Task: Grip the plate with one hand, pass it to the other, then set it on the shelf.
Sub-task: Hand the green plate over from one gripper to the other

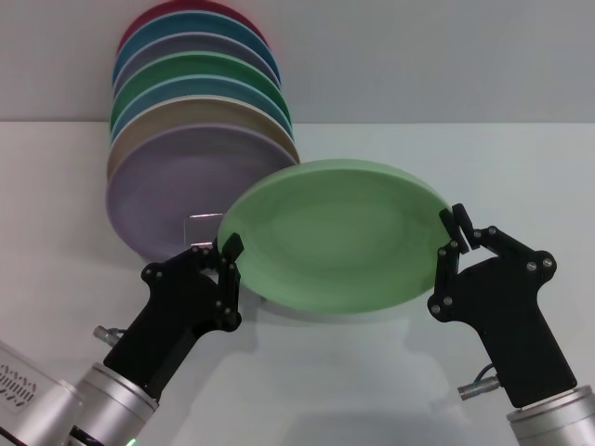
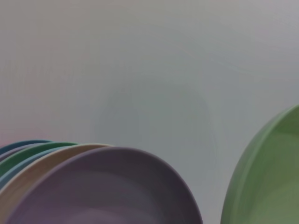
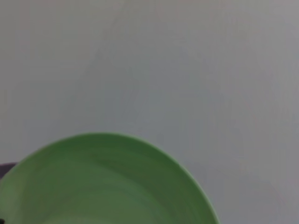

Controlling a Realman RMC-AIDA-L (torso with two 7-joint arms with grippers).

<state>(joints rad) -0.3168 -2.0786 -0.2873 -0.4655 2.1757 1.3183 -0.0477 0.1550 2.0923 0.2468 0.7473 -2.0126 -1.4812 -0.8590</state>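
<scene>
The light mint-green plate [image 1: 335, 234] hangs tilted above the table in the middle of the head view. My right gripper [image 1: 457, 229] is shut on its right rim, and the plate [image 3: 103, 186] fills the lower part of the right wrist view. My left gripper [image 1: 217, 249] is shut on the plate's left rim. In the left wrist view the plate [image 2: 271, 186] lies off to one side. The shelf [image 1: 199, 229] shows only as a small clear plastic panel just left of the plate, behind my left gripper.
Several coloured plates stand upright in a row on the shelf at the back left, with a lilac plate [image 1: 172, 186] [image 2: 107, 191] frontmost and a darker green plate [image 1: 209, 67] farther back. A white table [image 1: 372, 390] lies below.
</scene>
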